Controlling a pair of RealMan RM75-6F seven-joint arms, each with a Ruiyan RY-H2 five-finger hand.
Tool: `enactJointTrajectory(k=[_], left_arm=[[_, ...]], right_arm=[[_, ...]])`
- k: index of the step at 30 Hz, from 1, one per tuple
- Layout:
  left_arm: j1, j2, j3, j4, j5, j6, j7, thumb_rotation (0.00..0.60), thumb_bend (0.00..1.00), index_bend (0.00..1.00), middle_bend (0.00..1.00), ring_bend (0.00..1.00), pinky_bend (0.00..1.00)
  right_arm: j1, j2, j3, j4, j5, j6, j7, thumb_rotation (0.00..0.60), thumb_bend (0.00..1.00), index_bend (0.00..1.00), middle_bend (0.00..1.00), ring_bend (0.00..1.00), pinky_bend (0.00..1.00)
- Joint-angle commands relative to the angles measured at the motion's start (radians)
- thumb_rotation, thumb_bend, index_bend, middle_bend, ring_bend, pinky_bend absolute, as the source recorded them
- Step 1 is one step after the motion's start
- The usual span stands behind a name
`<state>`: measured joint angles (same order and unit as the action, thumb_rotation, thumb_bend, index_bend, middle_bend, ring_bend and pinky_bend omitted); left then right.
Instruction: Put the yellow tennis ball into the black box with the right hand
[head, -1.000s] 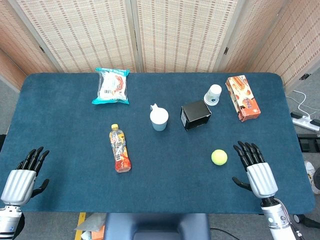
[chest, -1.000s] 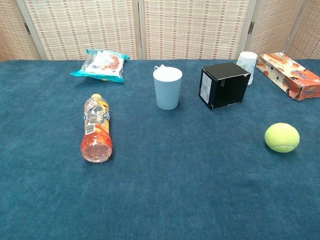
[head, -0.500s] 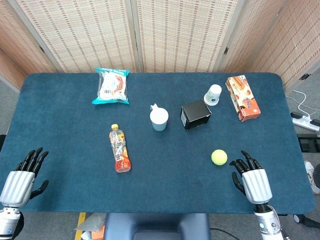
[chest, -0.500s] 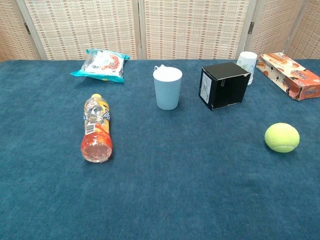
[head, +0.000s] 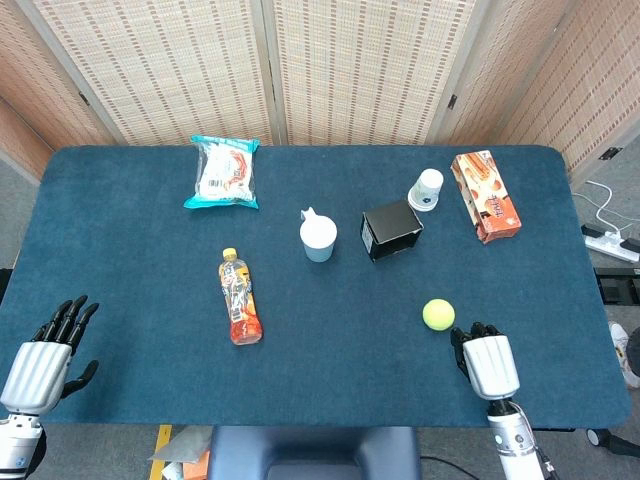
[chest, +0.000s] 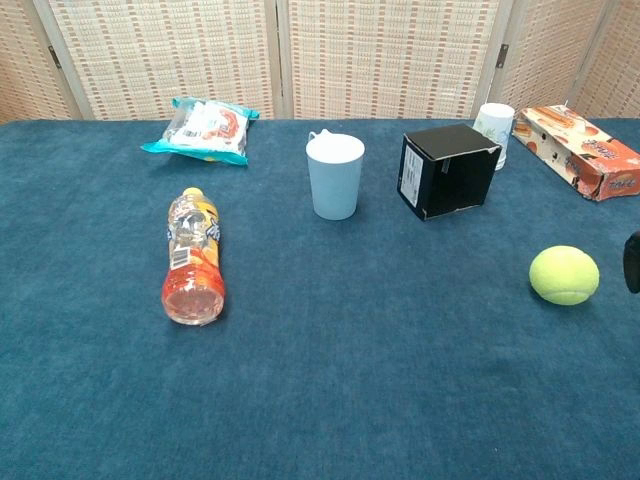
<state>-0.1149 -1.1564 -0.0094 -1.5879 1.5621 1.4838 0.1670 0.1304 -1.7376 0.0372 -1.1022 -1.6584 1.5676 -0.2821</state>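
The yellow tennis ball (head: 438, 314) (chest: 564, 275) lies on the blue table, near the front right. The black box (head: 392, 229) (chest: 447, 170) stands farther back, past the ball and a little left, its opening facing sideways. My right hand (head: 481, 358) hovers just right of the ball and nearer the front edge, holding nothing, its dark fingertips (head: 470, 331) short of the ball. Only a dark sliver of that hand (chest: 633, 262) shows at the right edge of the chest view. My left hand (head: 45, 350) hovers at the front left corner, fingers spread and empty.
An orange drink bottle (head: 240, 298) (chest: 193, 262) lies on its side left of centre. A pale blue cup (head: 318, 238) (chest: 335, 177) stands left of the box. A white paper cup (head: 426, 188), an orange biscuit box (head: 485, 195) and a snack bag (head: 224, 172) sit at the back.
My right hand has moved left toward the ball and come down lower over the table, its fingers now looking shorter from above. Its edge has entered the chest view. The left hand stayed put.
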Motion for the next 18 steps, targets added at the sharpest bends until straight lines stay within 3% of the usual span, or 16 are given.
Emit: enactJointTrajectory(k=[1, 18], left_arm=[[0.000, 0.000, 0.000, 0.000, -0.001, -0.001, 0.002, 0.600, 0.33, 0.11, 0.14, 0.07, 0.32], [-0.003, -0.001, -0.001, -0.001, -0.005, -0.008, 0.006, 0.600, 0.33, 0.11, 0.14, 0.07, 0.32]], right_arm=[[0.005, -0.021, -0.005, 0.023, 0.014, -0.021, -0.005, 0.600, 0.68, 0.77, 0.86, 0.55, 0.65], [0.053, -0.102, 0.012, 0.158, 0.047, -0.084, 0.085, 0.600, 0.68, 0.77, 0.88, 0.57, 0.65]])
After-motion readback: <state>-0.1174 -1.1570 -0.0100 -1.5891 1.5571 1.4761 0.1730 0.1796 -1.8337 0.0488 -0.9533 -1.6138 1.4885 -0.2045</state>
